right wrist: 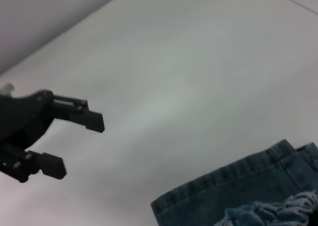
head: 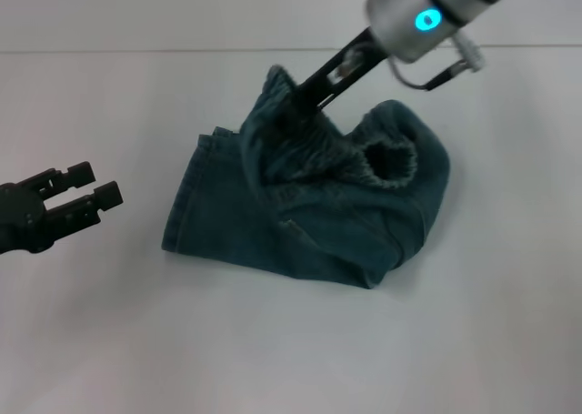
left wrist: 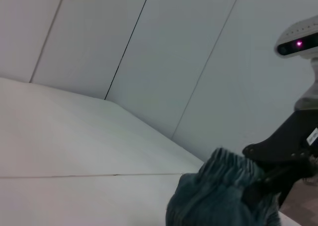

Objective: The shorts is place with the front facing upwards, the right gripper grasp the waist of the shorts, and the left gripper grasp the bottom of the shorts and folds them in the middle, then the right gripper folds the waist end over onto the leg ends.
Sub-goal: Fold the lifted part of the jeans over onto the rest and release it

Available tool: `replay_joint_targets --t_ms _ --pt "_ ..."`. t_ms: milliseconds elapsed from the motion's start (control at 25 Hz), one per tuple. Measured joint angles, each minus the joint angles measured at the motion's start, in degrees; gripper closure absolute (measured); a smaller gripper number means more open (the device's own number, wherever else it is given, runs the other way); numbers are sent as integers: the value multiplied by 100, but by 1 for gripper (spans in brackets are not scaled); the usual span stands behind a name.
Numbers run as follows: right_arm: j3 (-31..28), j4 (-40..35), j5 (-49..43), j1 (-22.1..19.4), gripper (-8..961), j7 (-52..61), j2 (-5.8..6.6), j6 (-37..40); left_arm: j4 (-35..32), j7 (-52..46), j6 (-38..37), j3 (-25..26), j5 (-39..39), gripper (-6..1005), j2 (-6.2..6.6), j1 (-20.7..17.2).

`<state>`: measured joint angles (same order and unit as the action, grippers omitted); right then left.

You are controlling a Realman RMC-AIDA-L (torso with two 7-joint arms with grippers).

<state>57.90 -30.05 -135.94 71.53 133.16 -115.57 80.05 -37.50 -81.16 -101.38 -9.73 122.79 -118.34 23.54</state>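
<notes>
Right gripper pinching waist, lifting it; leg ends lying leftward. Left gripper idling wide, left of shorts.

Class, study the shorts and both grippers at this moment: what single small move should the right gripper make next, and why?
Probably carry the waist further toward the leg hems and lower it. The right gripper is shut on the gathered band, holding it raised over the shorts, which are already doubled lengthwise. The left gripper waits open, apart from the cloth, on the robot's left.
</notes>
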Motion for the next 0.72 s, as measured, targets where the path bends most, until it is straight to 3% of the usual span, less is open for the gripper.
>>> replay_joint_targets --t_ms 80,320,720 --pt "286 136 -8 197 749 -74 -130 -261 28 97 28 14 -4 281 -33 -8" --pt "563 140 -10 435 717 -155 -282 -332 91 325 270 9 -10 266 -164 18" --pt "889 4 -159 499 457 -276 -287 -445 94 413 444 50 -207 266 -233 33"
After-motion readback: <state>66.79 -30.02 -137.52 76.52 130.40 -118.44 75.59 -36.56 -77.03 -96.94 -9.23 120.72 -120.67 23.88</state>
